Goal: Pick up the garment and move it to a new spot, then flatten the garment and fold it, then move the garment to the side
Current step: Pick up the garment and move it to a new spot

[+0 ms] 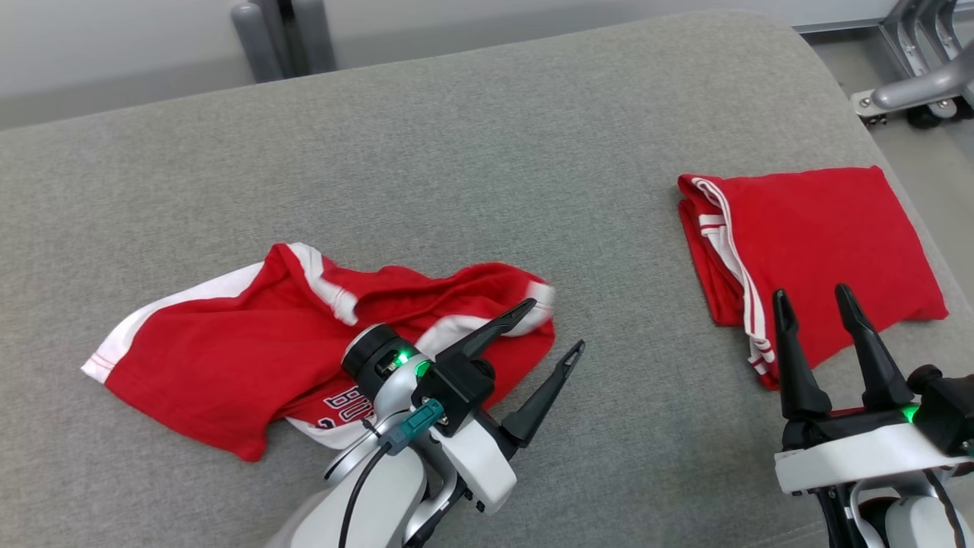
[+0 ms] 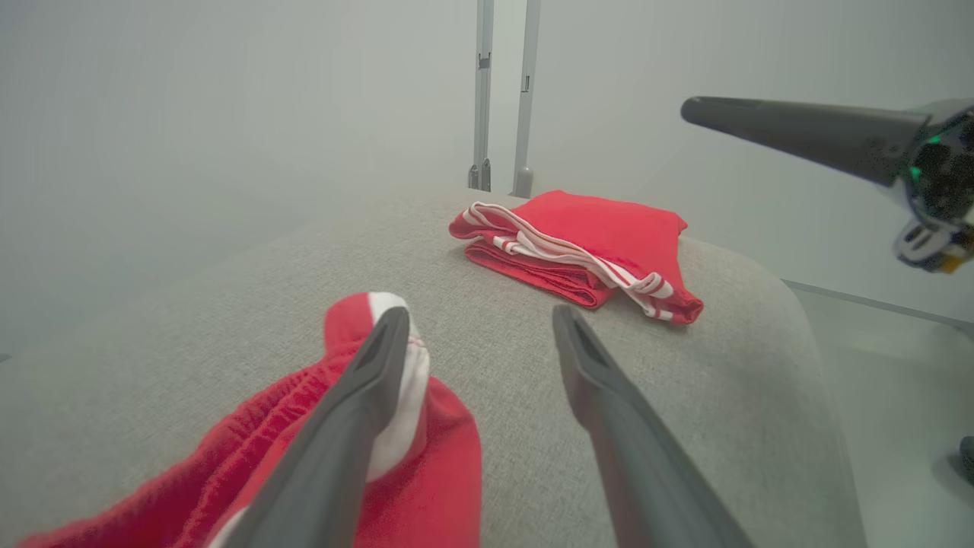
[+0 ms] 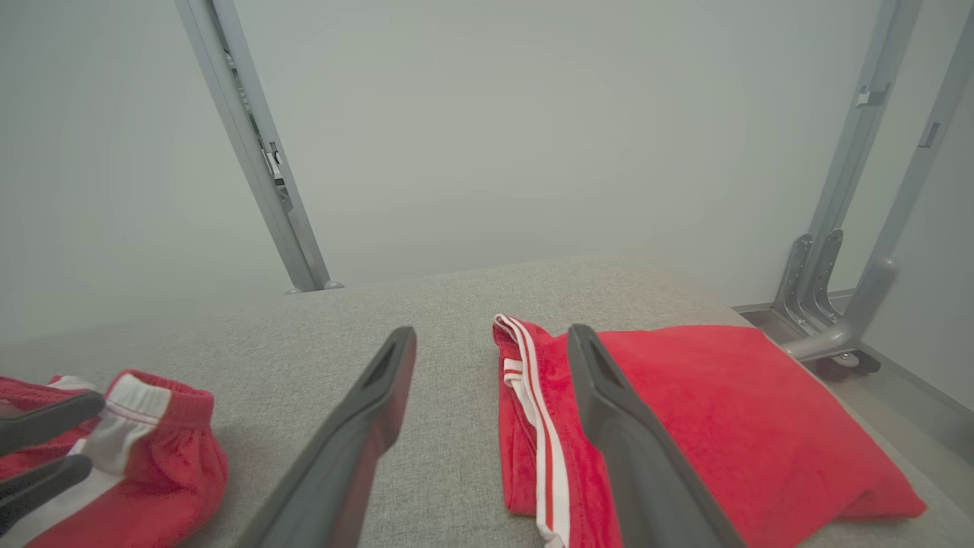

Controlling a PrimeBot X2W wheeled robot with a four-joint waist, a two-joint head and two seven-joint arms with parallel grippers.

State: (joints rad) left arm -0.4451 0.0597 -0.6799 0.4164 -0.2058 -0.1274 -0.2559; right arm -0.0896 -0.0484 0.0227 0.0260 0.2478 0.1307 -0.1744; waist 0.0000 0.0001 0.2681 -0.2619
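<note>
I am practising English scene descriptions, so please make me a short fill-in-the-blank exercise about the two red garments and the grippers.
The folded garment lies on the robot's ___ side.
The crumpled garment is red with ___ trim.
The left gripper has its jaws ___.
Both garments rest on a ___ padded surface.
Missing words: right; white; open; gray.

Readable text, one spot: the crumpled red jersey [image 1: 228, 358], near its lower edge in the head view. Block lettering [image 1: 344, 397], dark blue with a white outline, reads "BU" (second letter is partly cut off, so not certain). Below it is the top of another character, possibly a "2", too little to tell. The rest of the print is hidden under the left wrist [image 1: 380, 361].
</note>
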